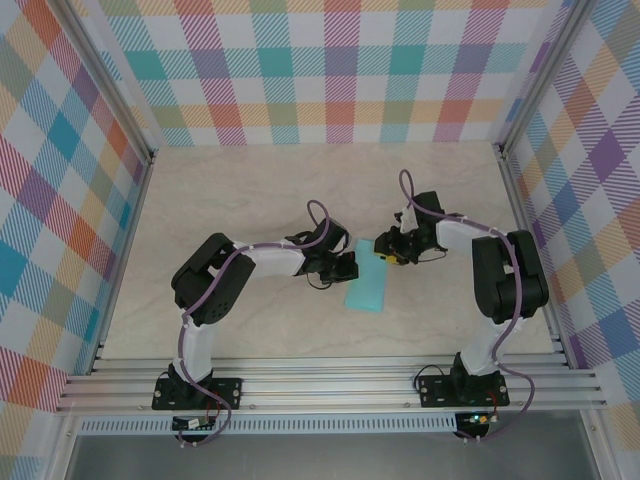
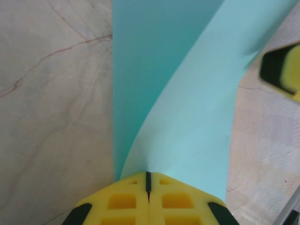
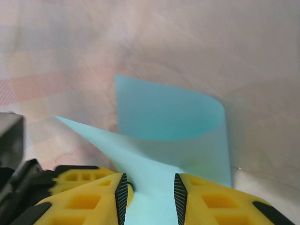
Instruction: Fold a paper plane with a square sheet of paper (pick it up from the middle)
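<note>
Mid-tabletop: sheet, partly folded over, one flap curling up off lower layer. Pressed down near left edge by left claw, fingers pressed together on lifted flap. Straddled at far end by right claw, fingers apart, paper lying loose in gap.
</note>
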`<state>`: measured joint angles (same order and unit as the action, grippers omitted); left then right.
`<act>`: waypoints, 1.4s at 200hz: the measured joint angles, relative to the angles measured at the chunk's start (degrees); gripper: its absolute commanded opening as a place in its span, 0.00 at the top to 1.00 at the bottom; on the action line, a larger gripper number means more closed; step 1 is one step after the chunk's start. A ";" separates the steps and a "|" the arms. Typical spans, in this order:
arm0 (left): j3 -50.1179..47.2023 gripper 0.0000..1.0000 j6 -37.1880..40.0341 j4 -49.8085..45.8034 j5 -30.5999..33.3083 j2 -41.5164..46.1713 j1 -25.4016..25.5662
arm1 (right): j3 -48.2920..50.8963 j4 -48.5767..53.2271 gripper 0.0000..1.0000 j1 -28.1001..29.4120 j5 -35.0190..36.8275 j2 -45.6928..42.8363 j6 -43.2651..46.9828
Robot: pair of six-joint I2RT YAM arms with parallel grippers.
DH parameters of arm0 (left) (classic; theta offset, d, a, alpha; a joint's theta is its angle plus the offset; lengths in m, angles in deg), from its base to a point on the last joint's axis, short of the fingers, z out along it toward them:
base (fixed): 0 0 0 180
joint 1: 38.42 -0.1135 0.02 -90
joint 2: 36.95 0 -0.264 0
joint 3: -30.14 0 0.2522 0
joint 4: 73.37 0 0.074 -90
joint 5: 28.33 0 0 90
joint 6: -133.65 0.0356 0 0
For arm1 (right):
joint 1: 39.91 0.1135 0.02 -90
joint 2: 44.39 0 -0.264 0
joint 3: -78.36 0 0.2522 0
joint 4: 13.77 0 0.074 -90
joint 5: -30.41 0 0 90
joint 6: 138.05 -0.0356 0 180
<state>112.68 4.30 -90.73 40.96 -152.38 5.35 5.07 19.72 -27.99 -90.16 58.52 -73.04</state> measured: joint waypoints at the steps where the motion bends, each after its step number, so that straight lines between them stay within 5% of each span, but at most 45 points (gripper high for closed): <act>1: 0.02 1.00 0.00 0.00 -0.02 0.00 0.00 | -0.09 -0.02 0.66 0.00 0.02 0.00 0.00; 280: 0.17 1.00 0.39 -0.79 -0.04 0.00 0.00 | -6.91 1.97 0.65 -3.21 0.39 8.39 0.00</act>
<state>112.85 4.69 -91.52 40.91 -152.38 5.35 -1.84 21.69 -31.20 -89.76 66.91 -73.04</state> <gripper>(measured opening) 0.043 0.347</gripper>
